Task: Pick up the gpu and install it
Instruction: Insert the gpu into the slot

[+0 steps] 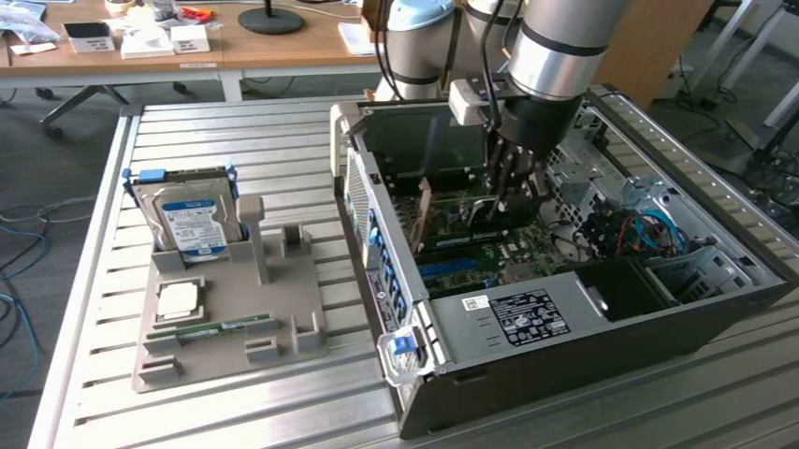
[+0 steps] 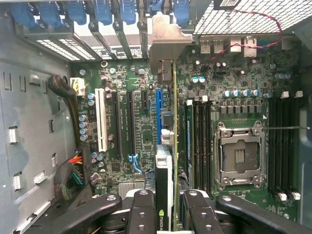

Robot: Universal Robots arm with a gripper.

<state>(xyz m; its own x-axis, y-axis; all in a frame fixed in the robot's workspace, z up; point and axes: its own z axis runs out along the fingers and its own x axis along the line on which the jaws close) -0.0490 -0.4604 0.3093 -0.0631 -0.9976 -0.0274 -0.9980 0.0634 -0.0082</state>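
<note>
Handling: judged light, stiff and thin, but fragile, w/ bare circuit parts and contact edge. Best taken across both flat faces near mid-length, clear of silver end bracket [image 2: 165, 44] and contacts. Likely to twist or slip if pinched lightly on smooth cooler face. Position: found gpu [image 2: 169, 161] standing edge-on inside pc case [image 1: 562, 327], over motherboard [image 2: 234, 78], parallel w/ blue slot [image 2: 158, 117] and just beside it, bracket end toward rear wall of case. Cannot confirm whether seated in a slot or held just above the board. Grip: clamped on gpu by gripper [image 2: 165, 217], fingers [image 2: 141, 209] pressed against opposite flat faces, centred in gap, no visible tilt. Noted in exterior view reaching straight down into case from above.
</note>
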